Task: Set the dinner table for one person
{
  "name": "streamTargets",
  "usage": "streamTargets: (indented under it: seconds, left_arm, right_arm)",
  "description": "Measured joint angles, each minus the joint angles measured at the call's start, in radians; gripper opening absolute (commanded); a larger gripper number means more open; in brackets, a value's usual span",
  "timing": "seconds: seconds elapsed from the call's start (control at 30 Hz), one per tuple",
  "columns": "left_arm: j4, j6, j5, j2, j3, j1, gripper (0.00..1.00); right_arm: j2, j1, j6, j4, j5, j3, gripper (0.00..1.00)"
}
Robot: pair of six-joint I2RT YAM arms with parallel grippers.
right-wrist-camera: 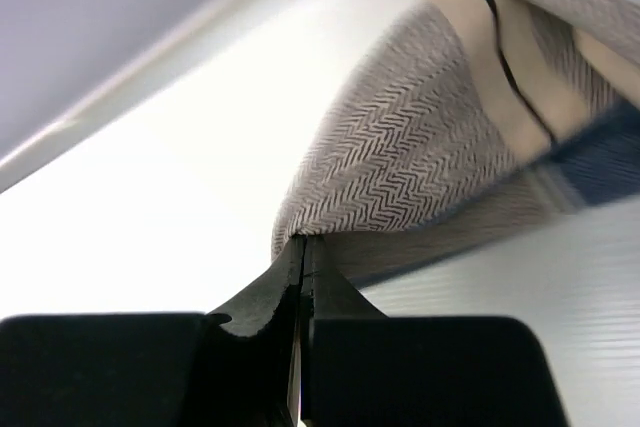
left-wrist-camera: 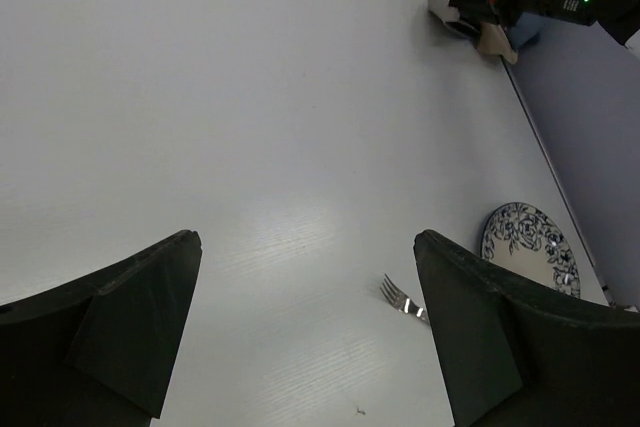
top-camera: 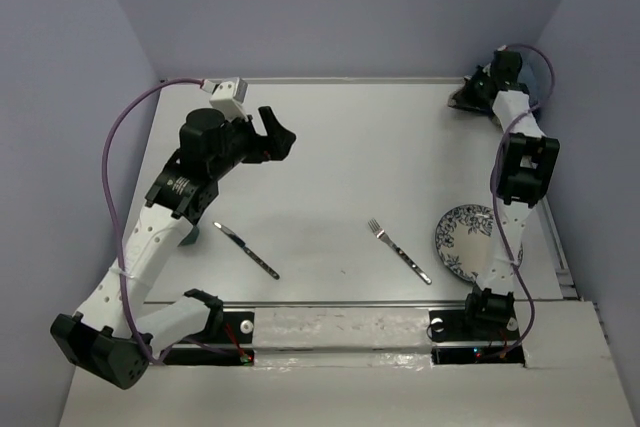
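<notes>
Off-white counter filled the middle of the top view, running from the metal rail by the arm bases back to the grey walls. In its far right corner lay a striped placemat of tan herringbone weave with a blue band. The right gripper was clamped on it, its jaws pressed together on a raised fold at the cloth's edge, so that the fabric rose from the counter behind the fingers. The left gripper hung above the left half of the counter with its jaws spread wide and nothing between them.

Toward the near edge, a knife lay flat and slanted close to the left arm. A fork lay slanted the same way, well apart from the knife. Just to the fork's right sat a blue-patterned plate, partly behind the right arm.
</notes>
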Motion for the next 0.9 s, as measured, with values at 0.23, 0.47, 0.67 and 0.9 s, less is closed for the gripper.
streamTargets:
  seconds: [0.23,0.47,0.67,0.9]
  left_arm:
    - [-0.024,0.017,-0.074,0.0,0.046,0.0,0.99]
    - [-0.057,0.017,-0.142,0.0,0.057,0.0,0.99]
    - [-0.075,0.017,-0.167,0.0,0.063,0.0,0.99]
    - [-0.063,0.02,-0.182,0.009,0.035,0.0,0.99]
  right_arm:
    - [-0.304,0.196,-0.003,0.002,-0.077,0.065,0.0]
    - [-0.597,0.233,0.063,0.095,-0.167,0.2,0.0]
    - [-0.685,0.214,0.107,0.2,-0.219,0.212,0.0]
    - [-0.514,0.208,0.129,0.204,-0.228,-0.028,0.0]
